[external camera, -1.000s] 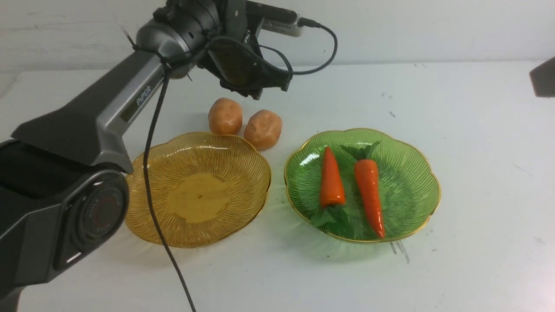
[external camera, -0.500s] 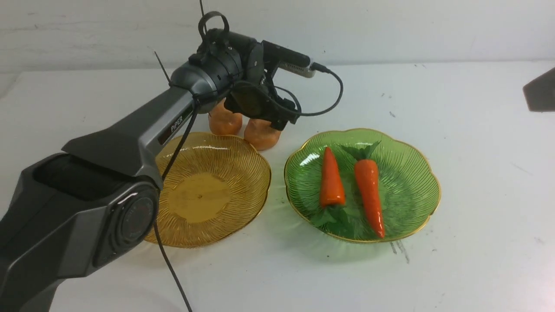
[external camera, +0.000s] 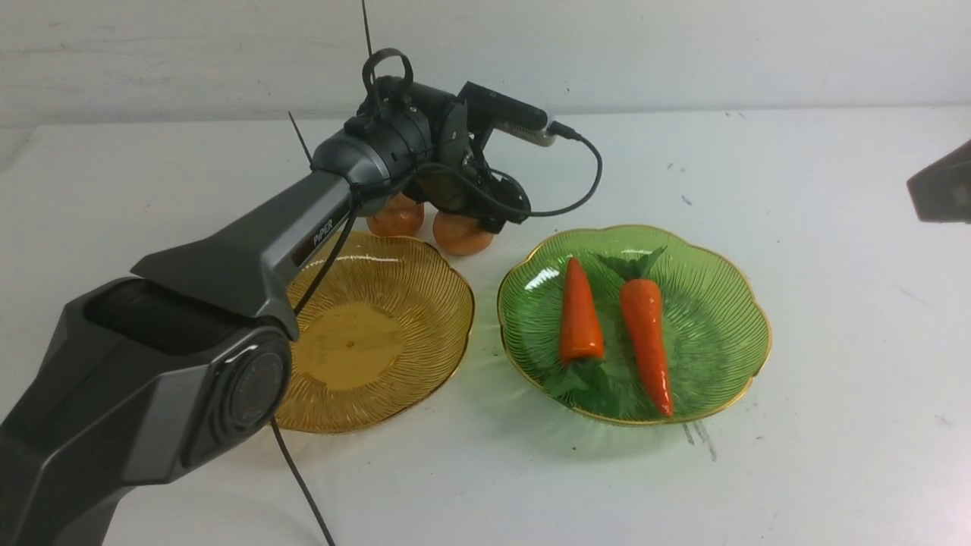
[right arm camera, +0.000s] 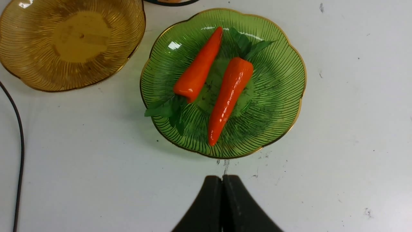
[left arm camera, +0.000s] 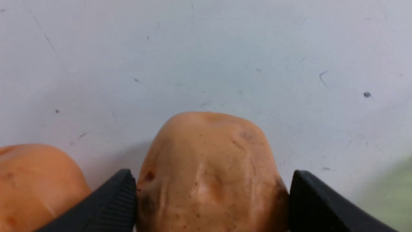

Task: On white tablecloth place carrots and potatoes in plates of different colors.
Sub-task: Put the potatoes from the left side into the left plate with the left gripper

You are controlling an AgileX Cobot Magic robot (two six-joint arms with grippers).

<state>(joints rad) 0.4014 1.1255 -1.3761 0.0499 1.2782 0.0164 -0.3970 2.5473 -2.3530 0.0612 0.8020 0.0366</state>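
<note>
So, just outside the left gripper's (left arm camera: 212,190) fingers (left arm camera: 117,203) sits one potato (left arm camera: 32,183), and the other potato (left arm camera: 209,167) is between them on the white tablecloth (left arm camera: 206,48). The amber plate (external camera: 425,265) is right in front of those fingers, with both carrots (external camera: 580,311) in the green plate (external camera: 705,318) further right. The right gripper (right arm camera: 222,206) is pinched closed.
</note>
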